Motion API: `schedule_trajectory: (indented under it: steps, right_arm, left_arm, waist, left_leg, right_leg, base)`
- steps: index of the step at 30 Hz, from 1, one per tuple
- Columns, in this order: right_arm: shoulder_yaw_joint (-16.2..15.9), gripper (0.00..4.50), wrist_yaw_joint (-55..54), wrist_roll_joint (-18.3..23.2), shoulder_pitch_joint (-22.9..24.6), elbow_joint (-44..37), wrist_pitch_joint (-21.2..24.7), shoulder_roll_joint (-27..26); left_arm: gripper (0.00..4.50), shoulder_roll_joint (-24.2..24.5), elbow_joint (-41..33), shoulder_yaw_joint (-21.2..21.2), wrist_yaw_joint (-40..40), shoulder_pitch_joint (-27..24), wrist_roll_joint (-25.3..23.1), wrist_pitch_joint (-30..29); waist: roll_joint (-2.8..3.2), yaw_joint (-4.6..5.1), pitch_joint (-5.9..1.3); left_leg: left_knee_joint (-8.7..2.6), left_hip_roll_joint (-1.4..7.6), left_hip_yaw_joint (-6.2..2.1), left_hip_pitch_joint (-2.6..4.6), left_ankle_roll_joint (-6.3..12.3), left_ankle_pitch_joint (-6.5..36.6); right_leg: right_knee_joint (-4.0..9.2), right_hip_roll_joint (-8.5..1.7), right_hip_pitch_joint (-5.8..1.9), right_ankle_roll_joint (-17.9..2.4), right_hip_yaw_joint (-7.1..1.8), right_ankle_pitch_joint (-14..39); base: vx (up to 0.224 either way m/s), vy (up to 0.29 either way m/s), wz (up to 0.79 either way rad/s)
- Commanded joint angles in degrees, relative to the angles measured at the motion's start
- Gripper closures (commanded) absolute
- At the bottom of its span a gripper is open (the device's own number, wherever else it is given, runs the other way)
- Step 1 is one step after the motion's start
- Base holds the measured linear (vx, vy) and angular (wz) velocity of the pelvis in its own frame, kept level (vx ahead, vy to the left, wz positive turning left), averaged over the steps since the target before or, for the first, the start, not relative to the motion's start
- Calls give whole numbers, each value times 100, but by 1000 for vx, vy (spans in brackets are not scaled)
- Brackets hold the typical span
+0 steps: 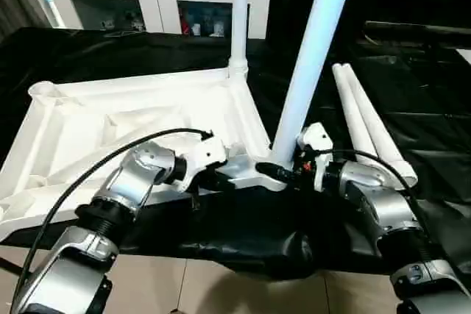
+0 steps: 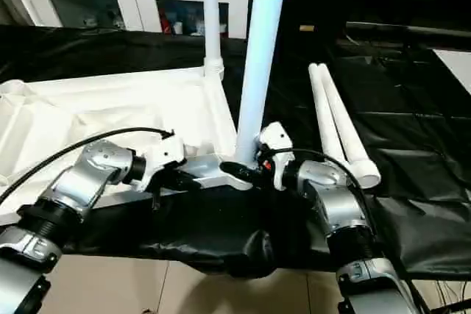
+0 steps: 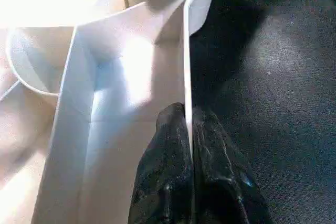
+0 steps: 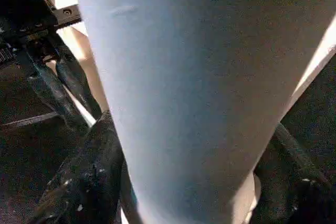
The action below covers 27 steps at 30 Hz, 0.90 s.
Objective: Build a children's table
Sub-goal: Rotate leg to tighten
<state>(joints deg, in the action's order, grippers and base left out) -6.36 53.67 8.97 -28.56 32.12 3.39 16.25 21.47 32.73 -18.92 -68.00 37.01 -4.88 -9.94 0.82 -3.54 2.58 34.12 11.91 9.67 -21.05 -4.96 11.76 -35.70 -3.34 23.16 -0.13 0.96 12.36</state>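
Note:
The white tabletop (image 1: pixel 110 119) lies upside down on a black cloth, ribs facing up. One white leg (image 1: pixel 239 12) stands in the far right corner socket. A second leg (image 1: pixel 313 49) rises, slightly tilted, from the near right corner socket. My right gripper (image 1: pixel 283 170) is at the base of that leg, with one finger (image 4: pixel 89 177) on each side, pressed against it. My left gripper (image 1: pixel 213 179) is shut on the tabletop's thin near rim (image 3: pixel 185 66), just beside that corner socket. Two more legs (image 1: pixel 368 126) lie side by side on the cloth to the right.
The black cloth (image 1: pixel 243 233) hangs over the front edge of the work surface, with beige floor (image 1: pixel 221 284) below. A white cabinet with glass doors (image 1: pixel 147 1) stands behind. A black cable (image 1: pixel 88 170) loops from my left wrist over the tabletop.

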Motion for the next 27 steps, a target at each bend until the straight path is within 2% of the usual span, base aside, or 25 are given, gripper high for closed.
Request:
schedule_trajectory:
  steps: [1, 6, 9, 11, 12, 13, 16, 17, 19, 21, 22, 23, 25, 27]
  right_arm:
    - [25, 180, -44, -49, 111, 17, 16, 72]
    - [131, 181, -379, -22, 141, 178, 141, -59]
    - [292, 181, -973, -49, 113, 453, 254, -279]
    - [359, 181, -1313, -79, 89, 586, 309, -404]
    - [429, 181, -1783, -125, 34, 757, 386, -583]
    - [456, 181, -1977, -144, 10, 826, 419, -658]
    - [520, 181, -2600, -225, -94, 1068, 495, -883]
    - [529, 181, -3137, -319, -233, 1319, 546, -1075]
    - [529, 181, -3465, -381, -325, 1478, 574, -1192]
    - [529, 181, -3465, -381, -325, 1478, 574, -1192]
    - [764, 182, -4490, -313, -822, 2161, 604, -1722]
    - [816, 182, -4714, -302, -950, 2321, 586, -1847]
    - [800, 182, -4824, -335, -1034, 2417, 572, -1935]
    - [776, 182, -4859, -377, -1076, 2462, 558, -1995]
  left_arm:
    - [450, 35, -165, -105, -274, -5, 61, 20]
    - [450, -60, -61, -63, -139, 35, 70, -90]
    - [450, -251, 160, 11, 246, 138, 35, -261]
    - [450, -349, 315, 30, 456, 207, -15, -301]
    - [450, -504, 543, 73, 781, 324, -73, -380]
    - [450, -569, 638, 91, 915, 373, -97, -414]
    - [450, -772, 917, 155, 1357, 536, -161, -502]
    - [450, -959, 1184, 215, 1774, 704, -212, -642]
    - [450, -1072, 1349, 250, 2030, 809, -243, -732]
    - [450, -1072, 1349, 250, 2030, 809, -243, -732]
    - [450, -1434, 2005, 298, 2903, 1187, -386, -896]
    - [450, -1511, 2158, 301, 3058, 1273, -414, -916]
    - [450, -1555, 2253, 299, 3129, 1324, -432, -914]
    - [450, -1572, 2309, 298, 3145, 1351, -440, -892]
  waist:
    - [-18, -17, -403]
    - [-20, -7, -395]
    - [-25, 12, -376]
    - [-18, 25, -357]
    - [-40, 32, -348]
    - [-20, 43, -325]
    - [-19, 70, -298]
    - [-11, 86, -277]
    - [-15, 87, -265]
    - [-25, 90, -267]
    - [-21, 125, -257]
    - [-7, 138, -259]
    - [-8, 125, -269]
    - [-22, 119, -260]
  left_leg:
    - [-295, 72, 36, 37, 587, -12]
    - [-300, 70, 33, 37, 532, 82]
    - [-316, 64, 38, 51, 451, 179]
    - [-340, 63, 34, 63, 318, 370]
    - [-350, 64, 35, 72, 242, 540]
    - [-369, 63, 31, 75, 164, 654]
    - [-396, 59, 30, 92, 19, 919]
    - [-420, 38, 18, 115, -122, 1106]
    - [-440, 38, 8, 149, -175, 1339]
    - [-444, 46, 4, 143, -149, 1378]
    - [-444, 24, 27, 133, -134, 1355]
    - [-471, 25, -18, 163, -231, 1459]
    - [-442, 26, 5, 194, -212, 1472]
    - [-474, 35, -8, 107, -115, 1312]
  right_leg:
    - [223, -319, -400, -1803, -144, -1384]
    - [235, -323, -393, -1774, -151, -1194]
    - [264, -321, -367, -1750, -156, -960]
    - [302, -329, -357, -1711, -158, -584]
    - [330, -329, -366, -1656, -161, -304]
    - [358, -341, -344, -1605, -164, -23]
    - [420, -344, -333, -1477, -178, 564]
    - [468, -344, -308, -1387, -173, 989]
    - [513, -350, -289, -1256, -177, 1429]
    - [532, -359, -295, -1209, -185, 1502]
    - [545, -340, -248, -1192, -195, 1507]
    - [550, -339, -255, -1131, -166, 1778]
    - [573, -357, -223, -1131, -193, 1710]
    - [540, -347, -285, -1161, -180, 1317]
  base:
    - [0, 0, 0]
    - [0, 0, 0]
    - [0, 0, 0]
    - [0, 0, 0]
    - [0, 0, 0]
    - [0, 0, 0]
    - [0, 0, 0]
    - [0, 0, 0]
    - [0, 0, 0]
    - [0, 0, 0]
    - [0, 0, 0]
    - [0, 0, 0]
    - [0, 0, 0]
    - [0, 0, 0]
